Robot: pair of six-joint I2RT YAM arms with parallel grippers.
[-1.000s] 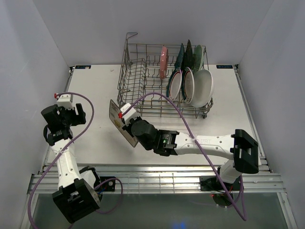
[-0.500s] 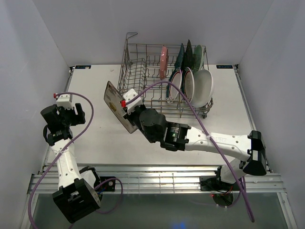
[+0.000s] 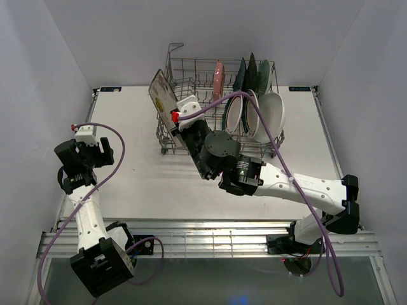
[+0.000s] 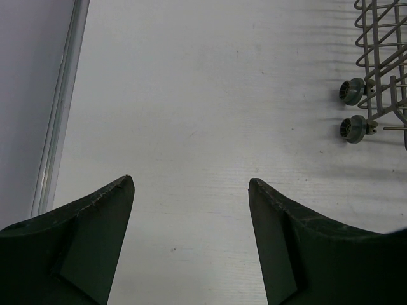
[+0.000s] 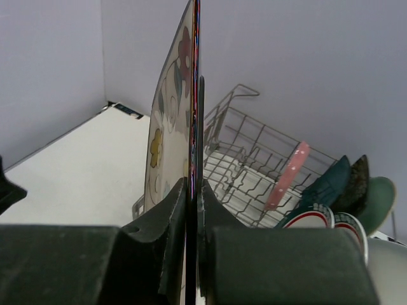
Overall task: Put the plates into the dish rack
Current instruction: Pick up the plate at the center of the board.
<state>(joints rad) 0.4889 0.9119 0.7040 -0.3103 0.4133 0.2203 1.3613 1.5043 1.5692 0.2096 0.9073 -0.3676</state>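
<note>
Our right gripper [image 5: 193,190] pinches cream floral plate [image 5: 166,127] on edge by left end of dish rack [image 3: 203,61] | left gripper [image 4: 191,181] gapes, idle | we should lower edge-first between free tines [image 5: 249,182], then release.

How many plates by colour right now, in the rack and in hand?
cream floral plate, in the right hand: 1
pink plate: 1
teal plate: 1
dark plate: 1
mint plate: 1
rimmed white plates: 2
plain white plate: 1
Total: 8, seven in the dish rack

Glossy floral plate [image 5: 172,121], grey wire rack [image 3: 184,76]
</note>
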